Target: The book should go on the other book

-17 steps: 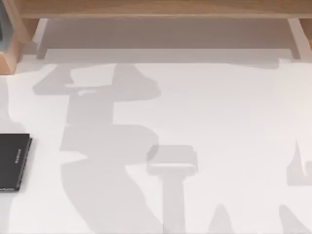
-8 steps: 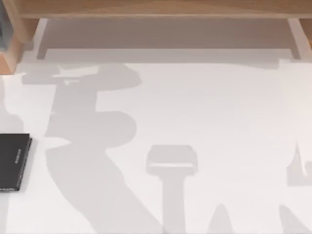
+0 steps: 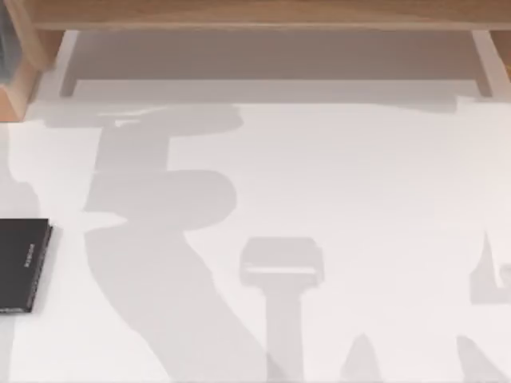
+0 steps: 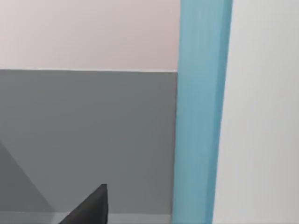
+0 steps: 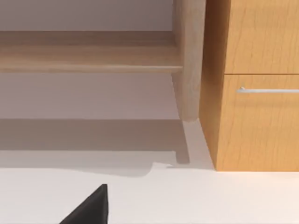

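Note:
The other book, flat and black with pale spine lettering, lies at the table's left edge in the top view. The book's teal-blue cover stands as an upright band close in front of the left wrist camera, with white beside it. It stands before a far grey and pink background, and my left gripper is not shut on it. A black part of my right gripper shows low in the right wrist view, over the white table near a wooden cabinet.
A wooden shelf runs along the table's far side. A wooden box sits at the far left corner. A wooden cabinet with a handled drawer stands ahead of the right wrist. Arm shadows cross the white table.
The large left arm shadow on the table has slid left and toward the far side. The black book and the right-hand shadows have not moved.

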